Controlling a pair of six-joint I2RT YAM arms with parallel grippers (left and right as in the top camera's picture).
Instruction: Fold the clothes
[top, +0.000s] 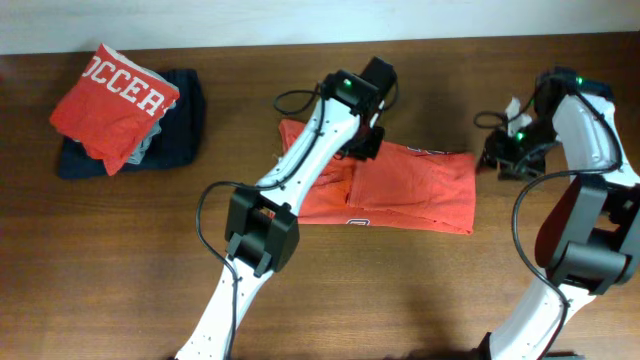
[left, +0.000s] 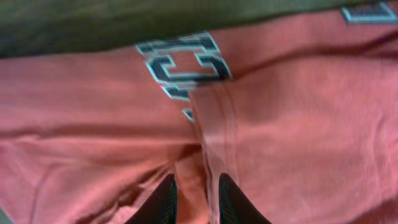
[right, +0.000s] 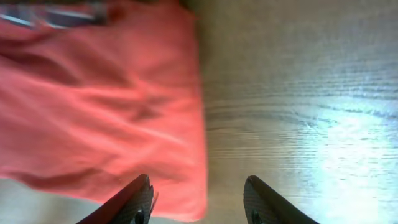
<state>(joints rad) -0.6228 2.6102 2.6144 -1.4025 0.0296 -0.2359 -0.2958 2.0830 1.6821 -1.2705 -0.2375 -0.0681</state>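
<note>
Brown wooden tabletop (top: 120, 250). Well left of my fingers: folded red lettered shirt (top: 112, 100) atop dark navy folded garment (top: 188, 125). My left gripper (left: 197, 186): barely parted, hovering above the coral-red cotton T-shirt (top: 405, 190). My right gripper (right: 198, 186): wide, empty, the T-shirt's edge at its left finger.

Two red shirts (top: 410, 190) (top: 115, 95), one navy garment (top: 185, 130)
</note>
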